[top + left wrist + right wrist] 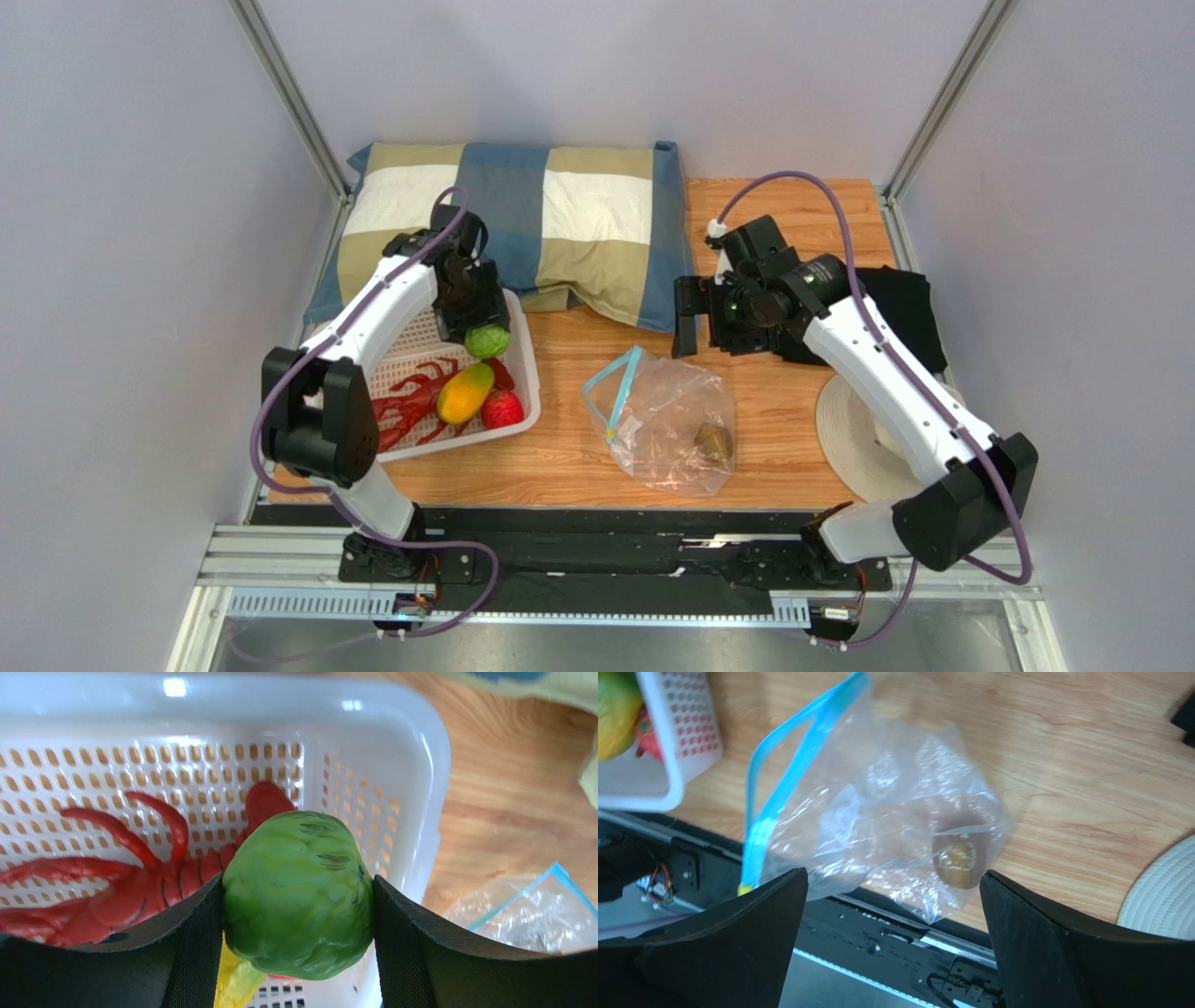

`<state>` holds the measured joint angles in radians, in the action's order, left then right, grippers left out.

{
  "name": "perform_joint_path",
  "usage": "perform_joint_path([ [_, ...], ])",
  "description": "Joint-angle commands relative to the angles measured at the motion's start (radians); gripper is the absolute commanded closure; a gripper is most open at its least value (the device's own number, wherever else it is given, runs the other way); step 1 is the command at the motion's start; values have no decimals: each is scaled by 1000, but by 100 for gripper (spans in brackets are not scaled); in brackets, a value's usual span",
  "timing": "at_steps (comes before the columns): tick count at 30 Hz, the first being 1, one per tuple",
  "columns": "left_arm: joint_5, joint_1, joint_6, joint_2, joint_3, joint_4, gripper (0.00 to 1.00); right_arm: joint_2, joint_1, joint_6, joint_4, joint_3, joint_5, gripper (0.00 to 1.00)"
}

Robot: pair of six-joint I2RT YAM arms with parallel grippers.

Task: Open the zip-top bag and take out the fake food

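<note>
left gripper (297, 952) clamped on green leafy ball (295, 882) over white basket (421, 777) | right gripper (892, 875) spread, empty | zip-top bag (659, 420) right of basket, brownish piece (714, 443) inside | advice: lower ball into basket before releasing

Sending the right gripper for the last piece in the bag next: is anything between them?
Yes: the zip-top bag's clear plastic covers the brownish piece, which lies at the end away from the blue zipper strip. The open right gripper hovers above; nothing else visible stands between them.
</note>
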<state>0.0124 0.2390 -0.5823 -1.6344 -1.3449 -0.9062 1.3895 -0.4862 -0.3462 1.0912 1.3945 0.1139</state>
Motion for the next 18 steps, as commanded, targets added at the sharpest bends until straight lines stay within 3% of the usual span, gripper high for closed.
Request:
perform_joint_path([
  [1,-66,-24,45,-41,-105,-11,51,-47,-138,-51,118,115,-80,1],
  [2,-78,-26,47,-36,-108,-23,43,-41,-164,-62,118,126,-94,1],
  [5,-81,-26,47,28,-88,-40,1,9,-245,-109,130,168,-112,0],
  [10,-83,-24,27,195,-11,-111,1,167,-342,-218,199,283,-298,0],
  [13,4,-11,12,333,73,-112,1,291,-393,-235,246,386,-385,0],
  [18,280,39,-85,543,292,34,24,416,-407,-250,269,429,-434,0],
])
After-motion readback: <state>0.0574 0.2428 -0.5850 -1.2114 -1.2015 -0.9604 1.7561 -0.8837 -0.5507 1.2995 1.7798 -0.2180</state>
